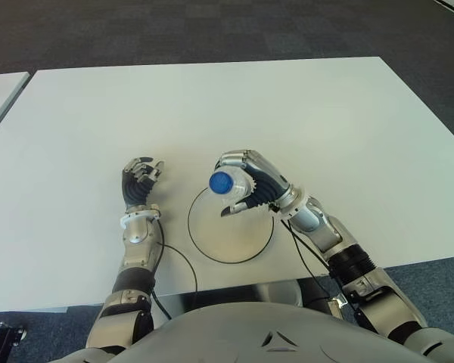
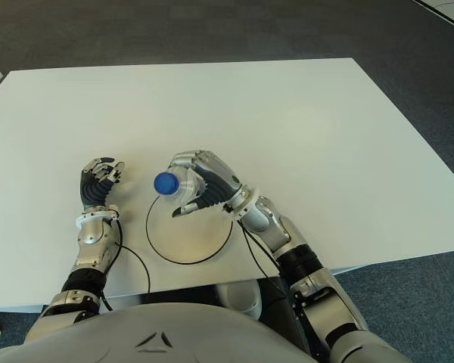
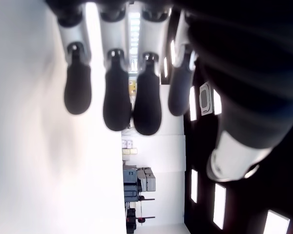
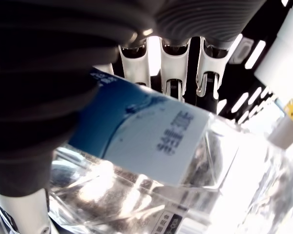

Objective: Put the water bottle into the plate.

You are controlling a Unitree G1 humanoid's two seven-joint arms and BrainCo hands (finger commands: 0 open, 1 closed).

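A clear water bottle (image 1: 231, 186) with a blue cap (image 1: 221, 181) is held tilted in the air over the far edge of a white plate (image 1: 231, 240) with a dark rim. My right hand (image 1: 251, 184) is shut on the bottle, its fingers (image 4: 176, 73) wrapped round the blue and white label (image 4: 151, 136). The bottle's base is clear of the plate. To the left of the plate my left hand (image 1: 140, 181) shows on the white table (image 1: 212, 106), its fingers (image 3: 117, 95) loosely curled and holding nothing.
A thin black cable (image 1: 178, 265) runs from the left wrist toward the table's near edge. Another white table (image 1: 0, 91) stands at the far left. Dark carpet (image 1: 212, 30) lies beyond the table's far edge.
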